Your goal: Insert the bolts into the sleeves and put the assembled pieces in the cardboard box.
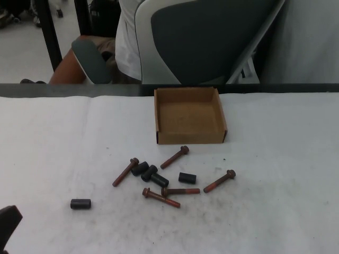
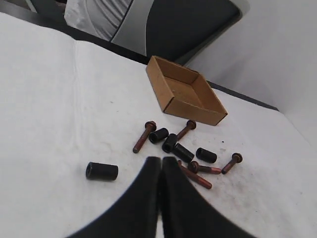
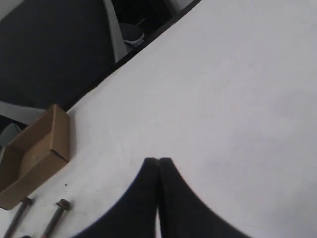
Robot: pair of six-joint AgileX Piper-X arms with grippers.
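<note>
Several rusty bolts (image 1: 171,191) and several short black sleeves (image 1: 149,173) lie scattered on the white bench in front of the open cardboard box (image 1: 190,136). One sleeve (image 1: 80,203) lies apart toward the left. My left gripper (image 2: 160,161) is shut and holds nothing. It hovers just short of the pile, with the lone sleeve (image 2: 101,171) beside it and the box (image 2: 195,111) beyond. My right gripper (image 3: 158,161) is also shut and holds nothing. It hangs over bare bench, away from the box (image 3: 37,166) and two bolts (image 3: 57,212).
A dark part of an arm (image 1: 8,222) shows at the near left corner. Behind the bench's far edge stands an office chair (image 1: 206,39) with a seated person. The white cover has wide free room to the left and right of the pile.
</note>
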